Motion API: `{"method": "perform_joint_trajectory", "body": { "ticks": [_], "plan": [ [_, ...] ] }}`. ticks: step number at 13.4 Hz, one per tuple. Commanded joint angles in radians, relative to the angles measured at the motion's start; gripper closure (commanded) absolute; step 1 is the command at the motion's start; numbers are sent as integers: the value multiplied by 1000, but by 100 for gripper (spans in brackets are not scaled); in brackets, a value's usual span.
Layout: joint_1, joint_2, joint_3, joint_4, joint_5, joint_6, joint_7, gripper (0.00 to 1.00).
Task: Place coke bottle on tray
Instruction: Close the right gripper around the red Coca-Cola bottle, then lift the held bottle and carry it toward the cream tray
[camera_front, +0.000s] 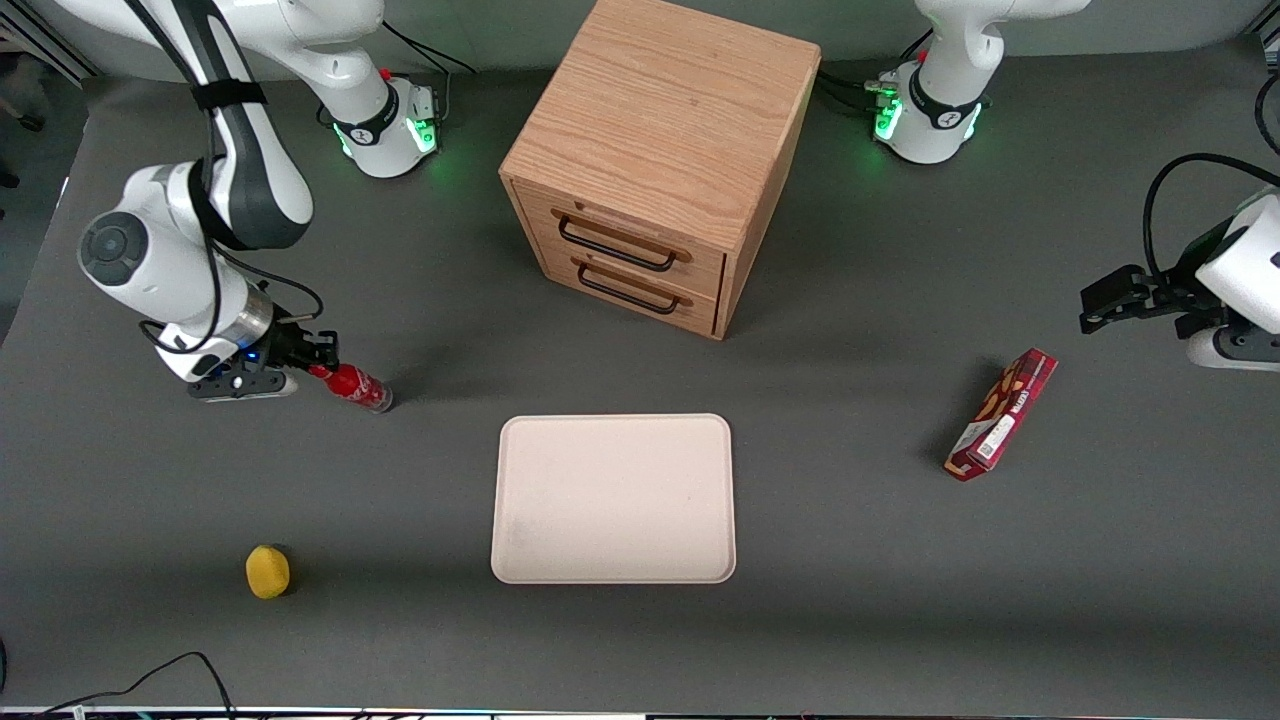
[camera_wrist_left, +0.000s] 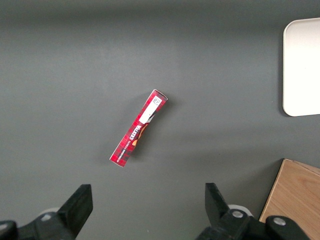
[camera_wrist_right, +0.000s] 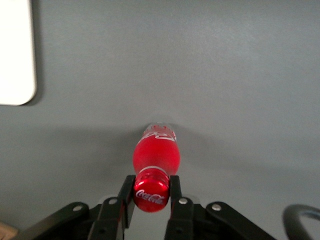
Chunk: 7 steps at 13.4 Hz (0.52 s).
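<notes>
The coke bottle (camera_front: 355, 386) is small, slim and red, and leans tilted toward the working arm's end of the table. Its base rests on or just above the table. My gripper (camera_front: 318, 368) is shut on the bottle's red cap. In the right wrist view the cap (camera_wrist_right: 150, 194) sits squeezed between the two fingers of the gripper (camera_wrist_right: 150, 192), with the red body and white script (camera_wrist_right: 157, 150) pointing away. The cream-beige tray (camera_front: 614, 498) lies flat mid-table, nearer the front camera than the cabinet, and apart from the bottle. Its corner shows in the right wrist view (camera_wrist_right: 15, 55).
A wooden two-drawer cabinet (camera_front: 655, 160) stands farther from the camera than the tray. A red snack box (camera_front: 1002, 414) lies toward the parked arm's end. A yellow ball-like object (camera_front: 267, 571) lies near the front edge, toward the working arm's end.
</notes>
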Motion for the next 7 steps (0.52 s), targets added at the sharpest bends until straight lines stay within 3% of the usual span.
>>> {"method": "perform_joint_trajectory", "body": {
  "ticks": [1,4,7],
  "plan": [
    [-17,-29,12,301,6,-347,-19,100],
    [-14,100,10,709,7,-660,-4,100],
    [8,275,12,922,-11,-736,68,100]
  ]
}}
